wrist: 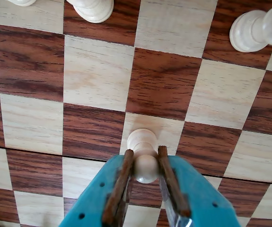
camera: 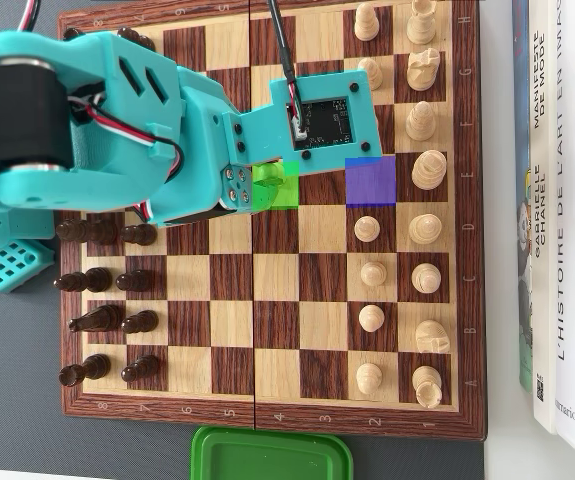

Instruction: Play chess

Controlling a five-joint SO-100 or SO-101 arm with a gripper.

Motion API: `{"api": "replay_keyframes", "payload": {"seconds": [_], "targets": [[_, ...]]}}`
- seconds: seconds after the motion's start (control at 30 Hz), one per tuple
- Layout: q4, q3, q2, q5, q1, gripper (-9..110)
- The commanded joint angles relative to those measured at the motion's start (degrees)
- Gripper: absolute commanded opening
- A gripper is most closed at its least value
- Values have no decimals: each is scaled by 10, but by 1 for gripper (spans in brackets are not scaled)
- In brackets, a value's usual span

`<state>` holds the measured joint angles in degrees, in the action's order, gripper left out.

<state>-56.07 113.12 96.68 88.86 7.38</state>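
In the wrist view my teal gripper with brown pads is shut on the round head of a white pawn. The pawn stands upright, its base over a light square of the wooden chessboard. I cannot tell whether the base touches the board. In the overhead view the arm reaches across the chessboard from the left. Its wrist covers most of the gripper, which sits over a green-tinted square. A blue-tinted square lies two files to the right and holds no piece.
White pieces line the board's right side, with white pawns one file in. Dark pieces stand along the left. Books lie right of the board and a green lid below it. Three white pieces stand ahead in the wrist view.
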Motion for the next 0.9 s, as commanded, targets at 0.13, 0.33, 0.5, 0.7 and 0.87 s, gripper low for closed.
{"api": "replay_keyframes", "payload": {"seconds": [0.13,0.33,0.5,0.7,0.87], "targets": [[2,-8,-1,-3,-5,13],[4,-9,0,-3,-4,13],[4,-9,0,-3,0,13],[0,-16,16,-3,2,13],[0,-14,43,-3,2,13]]}}
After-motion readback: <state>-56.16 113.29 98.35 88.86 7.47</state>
